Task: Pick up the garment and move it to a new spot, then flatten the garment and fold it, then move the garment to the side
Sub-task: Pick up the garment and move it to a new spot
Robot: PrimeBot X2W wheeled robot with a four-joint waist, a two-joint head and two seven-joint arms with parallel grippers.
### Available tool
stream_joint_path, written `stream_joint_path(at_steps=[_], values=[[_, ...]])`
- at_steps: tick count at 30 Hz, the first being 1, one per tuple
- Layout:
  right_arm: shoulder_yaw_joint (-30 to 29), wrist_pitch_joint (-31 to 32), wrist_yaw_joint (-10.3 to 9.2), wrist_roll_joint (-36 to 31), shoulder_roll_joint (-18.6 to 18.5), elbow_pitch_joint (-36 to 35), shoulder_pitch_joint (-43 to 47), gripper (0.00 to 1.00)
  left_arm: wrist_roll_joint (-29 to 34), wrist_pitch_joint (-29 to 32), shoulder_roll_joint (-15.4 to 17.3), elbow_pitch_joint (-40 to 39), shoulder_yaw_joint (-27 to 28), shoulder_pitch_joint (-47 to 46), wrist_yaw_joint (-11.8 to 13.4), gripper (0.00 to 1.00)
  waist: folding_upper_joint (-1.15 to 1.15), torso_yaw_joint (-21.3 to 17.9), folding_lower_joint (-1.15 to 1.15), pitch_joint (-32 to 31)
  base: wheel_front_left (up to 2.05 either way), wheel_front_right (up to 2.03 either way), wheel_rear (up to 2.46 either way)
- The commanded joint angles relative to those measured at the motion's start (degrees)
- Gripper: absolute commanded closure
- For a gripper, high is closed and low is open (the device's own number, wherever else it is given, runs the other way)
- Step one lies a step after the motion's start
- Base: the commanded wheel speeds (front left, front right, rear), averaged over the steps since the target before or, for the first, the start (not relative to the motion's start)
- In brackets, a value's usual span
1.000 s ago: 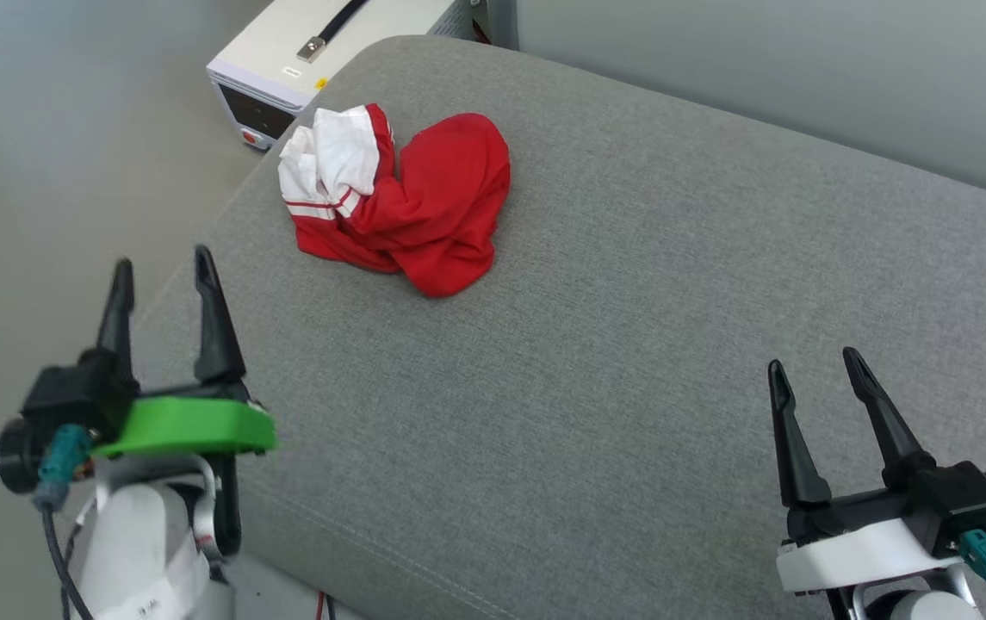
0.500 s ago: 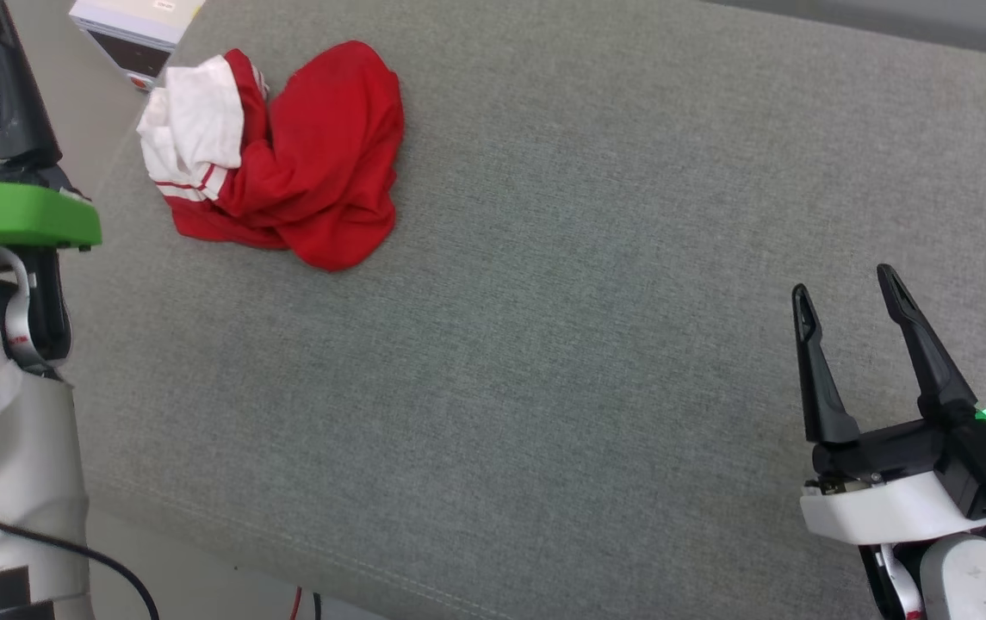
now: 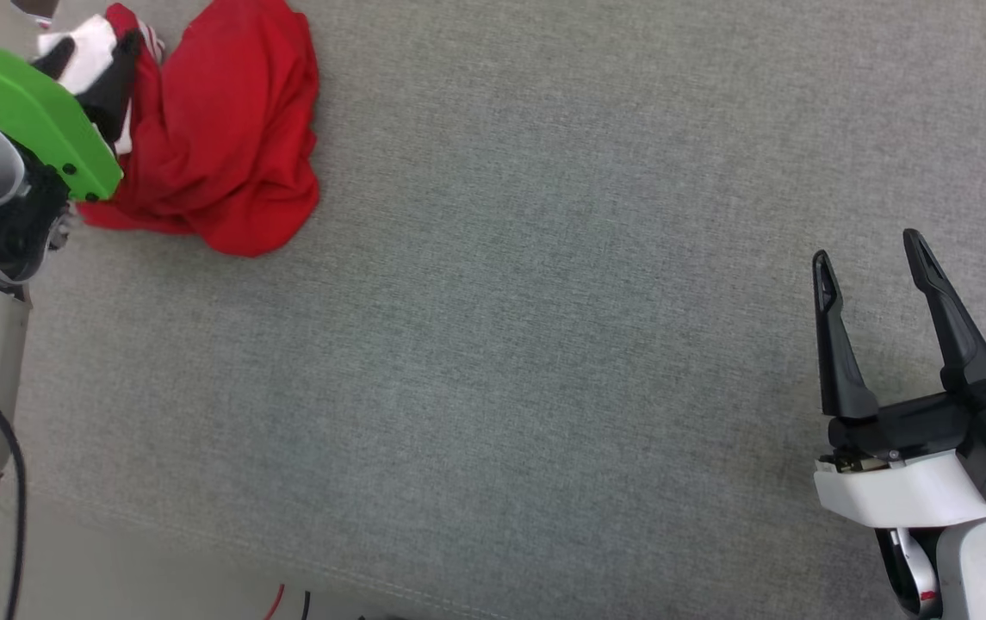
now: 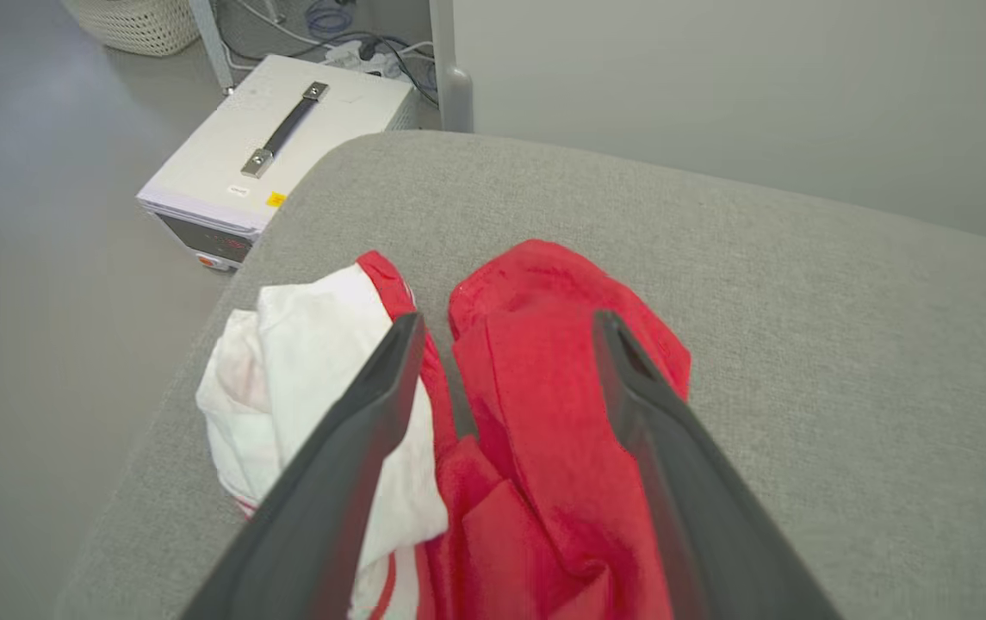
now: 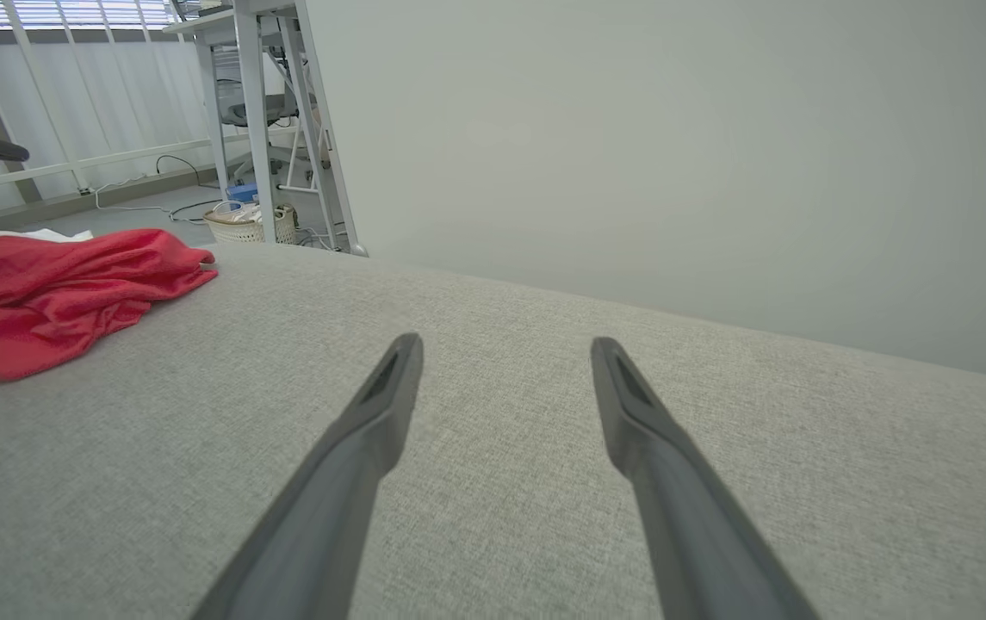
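The garment point(image 3: 217, 129) lies crumpled at the far left of a grey cushion point(image 3: 501, 344), red cloth with a white sleeve point(image 4: 303, 362) bunched on its left side. My left gripper point(image 3: 88, 56) is open over the garment's sleeve end. In the left wrist view its fingers point(image 4: 507, 317) straddle the seam between white and red cloth point(image 4: 536, 387); I cannot tell whether they touch it. My right gripper point(image 3: 867, 247) stands open over bare cushion at the lower right, far from the shirt. In the right wrist view the red heap point(image 5: 53, 284) lies far left of those fingers point(image 5: 505, 342).
A white box with a black handle point(image 4: 277, 155) sits on the floor beyond the cushion's rounded left corner. A wicker basket point(image 5: 251, 226) and desk legs point(image 5: 260, 112) stand further back. A pale wall point(image 5: 673, 129) runs behind the cushion. Cables point(image 3: 286, 603) show below the front edge.
The head camera has tilted down and forward, shifting the whole picture. My left gripper has gone from beside the cushion's edge to over the garment's white sleeve. The right gripper stays open, but has shifted and come down somewhat.
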Motion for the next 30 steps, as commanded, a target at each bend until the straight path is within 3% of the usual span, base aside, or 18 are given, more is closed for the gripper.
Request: stream_joint_path(at_steps=[1,6,11,21,22,23,24,30], values=[[-0.04,-0.26,-0.04,-0.35,-0.31,-0.39,-0.81,0.00,-1.80,3.03,1.43,0.36,-1.52,-1.44,-0.16,0.00,0.00,-0.82,-0.01,0.92,0.00,0.00,0.00],[0.03,-0.26,-0.04,-0.41,-0.49,-0.58,-1.25,0.00,-5.68,15.49,4.91,1.32,-9.88,-2.76,-0.16,0.00,0.00,-1.70,-0.01,1.89,0.00,0.00,0.00],[0.54,-0.26,-0.04,-0.50,-0.48,-0.58,-1.86,0.00,-3.00,21.13,6.45,3.27,-19.04,-3.75,-0.16,0.00,0.00,-2.64,-0.01,3.12,0.00,0.00,0.00],[1.30,-0.26,-0.04,-0.22,0.15,-0.11,-3.10,0.00,-5.73,21.52,3.57,9.64,-28.79,-3.13,-0.16,0.00,0.00,-5.20,-0.01,4.72,0.00,0.00,0.00],[1.17,-0.26,-0.04,-0.19,0.21,-0.05,-3.02,0.00,-5.90,20.74,3.57,9.70,-29.60,-3.30,-0.16,0.13,0.00,-5.21,-0.01,4.52,0.00,0.00,0.00],[1.06,-0.26,-0.04,-0.16,0.26,0.05,-2.93,0.00,-5.82,19.76,3.78,9.70,-30.25,-3.51,-0.16,0.73,0.00,-5.18,-0.01,4.27,0.00,0.00,0.00],[0.96,-0.26,-0.04,-0.12,0.33,0.21,-2.80,0.00,-5.85,19.18,4.09,9.77,-31.29,-3.60,-0.16,1.00,0.00,-5.13,-0.01,3.85,0.00,0.00,0.00],[0.75,-0.26,-0.04,0.13,1.03,0.82,-1.62,0.00,-6.13,11.91,5.62,9.15,-34.76,-5.30,-0.16,1.00,0.00,-4.24,-0.01,-0.16,0.00,0.00,0.00]])
